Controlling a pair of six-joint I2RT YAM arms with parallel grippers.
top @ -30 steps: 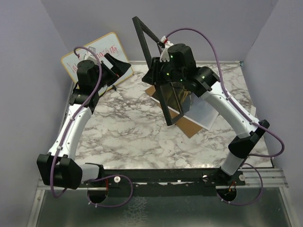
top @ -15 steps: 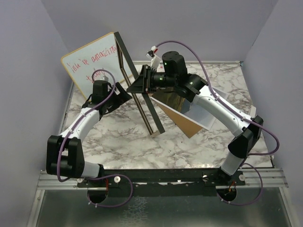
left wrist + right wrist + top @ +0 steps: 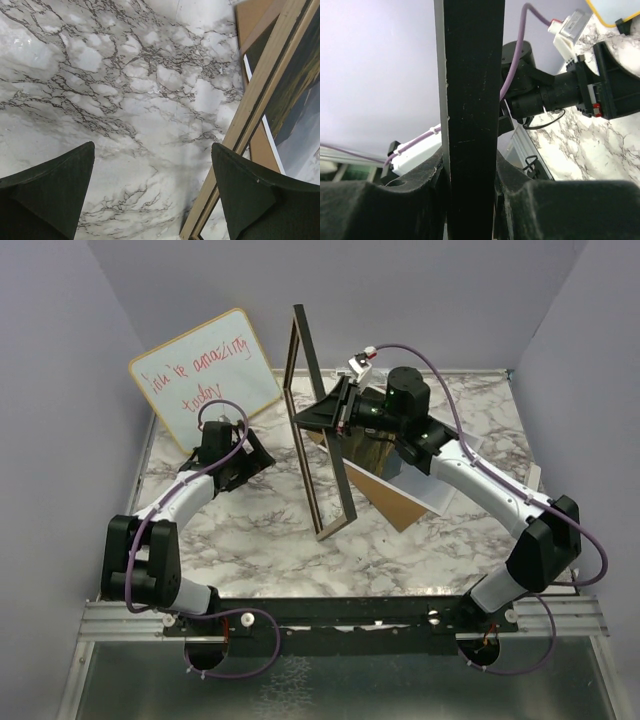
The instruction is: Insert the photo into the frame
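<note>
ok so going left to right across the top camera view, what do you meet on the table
whiteboard → left gripper → frame → photo; the right gripper, clamped on the frame, overlaps it, so it is left out

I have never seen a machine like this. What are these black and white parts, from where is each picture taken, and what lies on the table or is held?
These are two robot arms bolted at the near edge of a marble table. One picture looks down from above; the other two come from a camera on each wrist. The right arm's fingers are shut on a rail of the frame, holding it upright. The left arm's fingers are open and hold nothing, left of the frame. Right of the frame, the photo lies on a brown board. A whiteboard with red writing leans at the back.
</note>
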